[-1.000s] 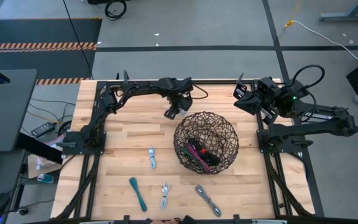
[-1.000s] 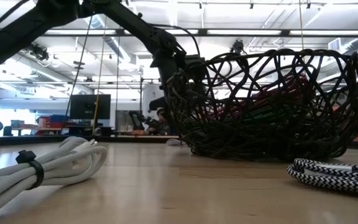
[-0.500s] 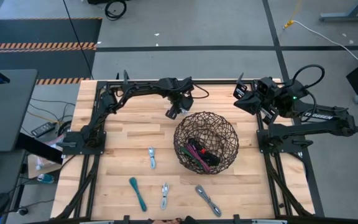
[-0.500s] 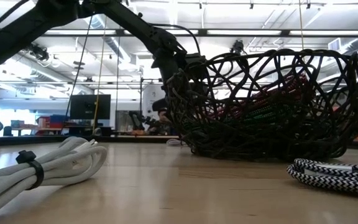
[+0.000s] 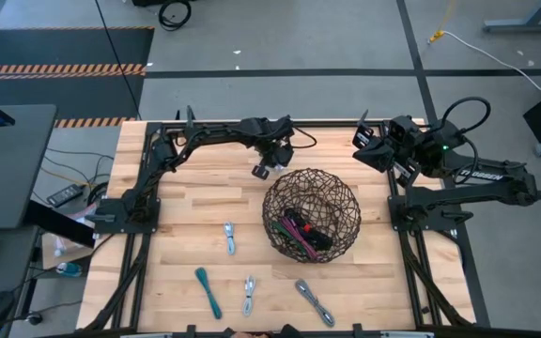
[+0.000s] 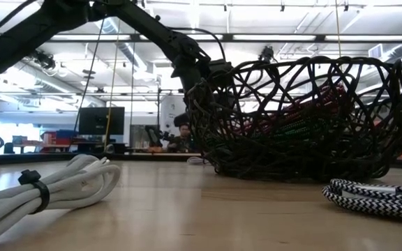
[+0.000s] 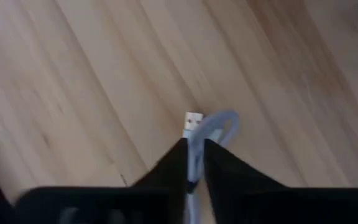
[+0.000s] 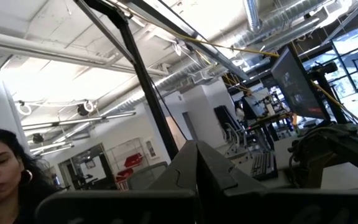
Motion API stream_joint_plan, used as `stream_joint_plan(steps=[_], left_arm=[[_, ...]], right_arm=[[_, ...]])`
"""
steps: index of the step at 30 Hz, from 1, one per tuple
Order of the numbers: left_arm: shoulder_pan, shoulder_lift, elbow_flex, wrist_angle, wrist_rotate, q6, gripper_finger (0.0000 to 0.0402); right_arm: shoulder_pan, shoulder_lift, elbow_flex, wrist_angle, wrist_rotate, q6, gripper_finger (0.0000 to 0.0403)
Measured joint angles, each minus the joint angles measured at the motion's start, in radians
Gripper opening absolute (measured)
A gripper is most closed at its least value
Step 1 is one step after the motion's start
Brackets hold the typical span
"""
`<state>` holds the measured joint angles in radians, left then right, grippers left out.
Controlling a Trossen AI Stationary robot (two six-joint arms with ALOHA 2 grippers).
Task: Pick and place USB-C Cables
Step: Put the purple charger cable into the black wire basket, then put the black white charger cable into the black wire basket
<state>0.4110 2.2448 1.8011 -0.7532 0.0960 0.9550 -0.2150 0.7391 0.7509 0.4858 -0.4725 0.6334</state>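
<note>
My left gripper [image 5: 267,161] stands at the table's far side, just beyond the far-left rim of the dark wire basket [image 5: 311,214], shut on a pale USB-C cable bundle [image 7: 211,127]. Maroon and green bundles [image 5: 301,231] lie inside the basket. Several more bundles lie flat on the near half of the table: a grey-white one [image 5: 230,238], a teal one [image 5: 208,291], a white one [image 5: 249,294] and a black-and-white braided one [image 5: 315,302]. My right gripper [image 8: 197,163] is shut on nothing, raised at the far right corner. My left gripper pinches the pale bundle between its two fingers [image 7: 173,163], coming from above and pointing down. The plug [image 7: 193,118] and a loop [image 7: 224,122] stick out past the fingertips. The bundle still lies on the wood.
The basket stands right of centre, close beside my left gripper. In the low view the white bundle [image 6: 54,187] and the braided one [image 6: 372,195] lie near the front edge. Bare wood lies left of the basket. A person shows in the room behind the table.
My left gripper has shut on the pale bundle, which lay on the wood under its open fingers. The right arm has kept still.
</note>
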Motion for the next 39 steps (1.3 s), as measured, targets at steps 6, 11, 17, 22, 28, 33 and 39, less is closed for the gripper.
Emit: stream_joint_plan(steps=[6, 11, 17, 22, 28, 33, 39], left_arm=[[0.001, 0.0, 0.0, -0.01, -0.004, -0.015, 0.0005], [-0.001, -0.013, 0.0, -0.036, -0.038, -0.197, 0.0007], [0.001, -0.107, 0.0, -0.018, -0.042, -0.309, 0.0004], [0.0, -0.217, 0.0, -0.048, -0.039, -0.428, 0.0002], [-0.033, -0.353, 0.0, -0.116, -0.039, -0.54, 0.0001], [-0.078, -0.454, 0.001, -0.203, -0.037, -0.591, 0.0001], [-0.156, -0.547, 0.001, -0.403, -0.038, -0.718, 0.0001]], right_arm=[[0.0, 0.0, 0.0, 0.0, 0.0, 0.0, 0.0004], [0.0, 0.0, 0.0, -0.029, 0.015, -0.016, 0.0003], [-0.011, 0.001, 0.0, -0.159, 0.055, -0.039, 0.0002], [-0.011, 0.004, 0.0, -0.261, 0.148, -0.058, 0.0001], [-0.024, 0.024, 0.0, -0.486, 0.304, -0.074, 0.0001], [-0.026, 0.069, -0.001, -0.601, 0.315, -0.057, 0.0], [0.02, 0.091, -0.001, -0.584, 0.173, -0.031, 0.0]])
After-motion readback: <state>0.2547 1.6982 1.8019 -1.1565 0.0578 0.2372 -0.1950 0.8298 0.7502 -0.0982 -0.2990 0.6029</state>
